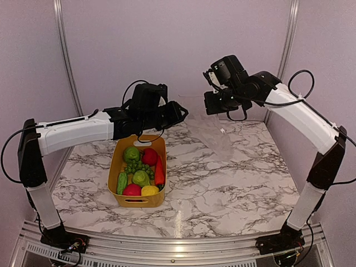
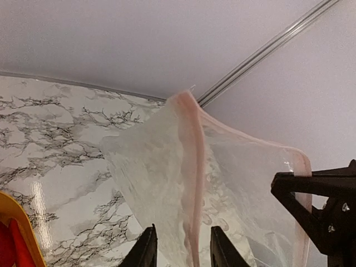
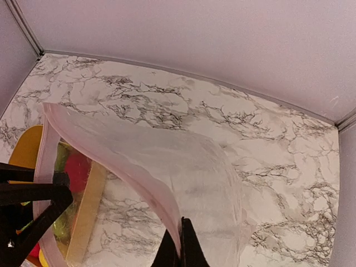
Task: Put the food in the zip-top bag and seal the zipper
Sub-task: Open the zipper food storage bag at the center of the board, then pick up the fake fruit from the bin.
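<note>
Both claws are up with the zip-top bag (image 1: 210, 133) held mouth-open between them, over the far edge of the table (image 1: 239, 183). On the left gripper (image 2: 183, 250) the jaws sit slightly apart and the zipper (image 2: 192, 161) lip runs between them; I can't tell if it actually pinches. The right gripper (image 3: 179, 249) is squeezed fully closed on the other lip. The food (image 1: 140, 167) is all in the yellow tub (image 1: 116, 167) toward the left edge, under my left claw and well apart from the bag. I'd keep the lips spread without yanking, lower the mouth beside the tub, and free only one claw for picking.
</note>
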Available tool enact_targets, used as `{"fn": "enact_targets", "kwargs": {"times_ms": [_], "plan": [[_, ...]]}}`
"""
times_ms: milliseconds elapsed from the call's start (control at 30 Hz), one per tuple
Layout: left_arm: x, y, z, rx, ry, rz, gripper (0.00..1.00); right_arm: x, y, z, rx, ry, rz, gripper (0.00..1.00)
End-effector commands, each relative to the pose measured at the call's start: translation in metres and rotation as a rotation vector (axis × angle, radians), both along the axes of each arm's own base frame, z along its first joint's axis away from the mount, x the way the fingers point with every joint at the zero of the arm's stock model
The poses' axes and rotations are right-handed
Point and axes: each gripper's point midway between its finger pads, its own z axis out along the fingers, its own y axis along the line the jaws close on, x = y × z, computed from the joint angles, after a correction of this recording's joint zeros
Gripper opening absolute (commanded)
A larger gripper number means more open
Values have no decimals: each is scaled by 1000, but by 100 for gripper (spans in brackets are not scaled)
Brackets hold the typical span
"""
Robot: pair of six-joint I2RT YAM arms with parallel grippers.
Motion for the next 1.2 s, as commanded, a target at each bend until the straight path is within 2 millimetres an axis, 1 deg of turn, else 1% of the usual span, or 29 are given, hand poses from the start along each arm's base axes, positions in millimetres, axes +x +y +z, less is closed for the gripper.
{"fn": "enact_targets", "kwargs": {"times_ms": [0, 33, 67, 100, 133, 200, 233, 267, 300, 333, 367, 467, 500, 567, 633, 667, 700, 733, 800, 833, 933, 1000, 1067, 1100, 1167], "plan": [[-26, -39, 42, -127, -147, -266, 42, -10, -5, -8, -20, 25, 36, 0], [-32, -43, 54, -151, -182, -307, 47, -11, -6, -12, -26, 28, 37, 0], [-37, -44, 61, -156, -204, -334, 53, -11, -9, -14, -32, 28, 35, 0], [-40, -43, 63, -150, -212, -345, 56, -10, -12, -17, -43, 29, 30, 0], [-42, -39, 63, -134, -211, -344, 59, -8, -17, -19, -49, 36, 26, 0], [-44, -28, 59, -83, -218, -329, 62, -3, -32, -21, -63, 37, 5, 0], [-45, -21, 57, -63, -216, -319, 66, 4, -46, -20, -70, 36, -23, 0], [-46, -13, 54, -45, -211, -301, 79, 8, -58, -19, -74, 34, -42, 0], [-48, -3, 51, -34, -202, -279, 96, 12, -69, -16, -76, 27, -61, 0], [-49, 6, 48, -33, -185, -261, 99, 16, -81, -14, -82, 22, -84, 0], [-51, 14, 44, -35, -163, -251, 99, 20, -94, -10, -85, 13, -106, 0], [-59, 33, 38, -34, -118, -257, 99, 28, -125, 4, -100, -22, -161, 0], [-59, 39, 34, -22, -102, -246, 99, 29, -132, 9, -100, -33, -180, 0], [-59, 47, 30, 7, -91, -232, 99, 30, -138, 13, -95, -45, -196, 0], [-66, 47, 38, 17, -129, -277, 99, 30, -136, 9, -79, -41, -192, 0], [-68, 50, 35, 41, -125, -281, 99, 30, -132, 5, -60, -35, -186, 0], [-65, 55, 35, 63, -126, -252, 99, 30, -128, -1, -42, -24, -176, 0], [-60, 64, 32, 97, -119, -200, 99, 29, -123, -8, -24, -10, -163, 0], [-48, 87, 26, 154, -98, -60, 99, 26, -107, -22, 3, 11, -118, 0], [-44, 97, 22, 188, -91, -18, 99, 24, -99, -30, 6, 21, -101, 0], [-37, 112, 11, 260, -90, 5, 99, 17, -75, -56, 20, 68, -38, 0], [-31, 127, -4, 246, -46, 41, 99, 8, -60, -77, 35, 113, 12, 0], [-29, 134, -25, 231, 14, 35, 99, 2, -47, -92, 55, 145, 43, 0], [-30, 135, -34, 257, 36, 18, 99, -2, -43, -99, 64, 164, 56, 0], [-31, 137, -52, 348, 75, -11, 95, -8, -35, -110, 86, 192, 80, 0]]}}
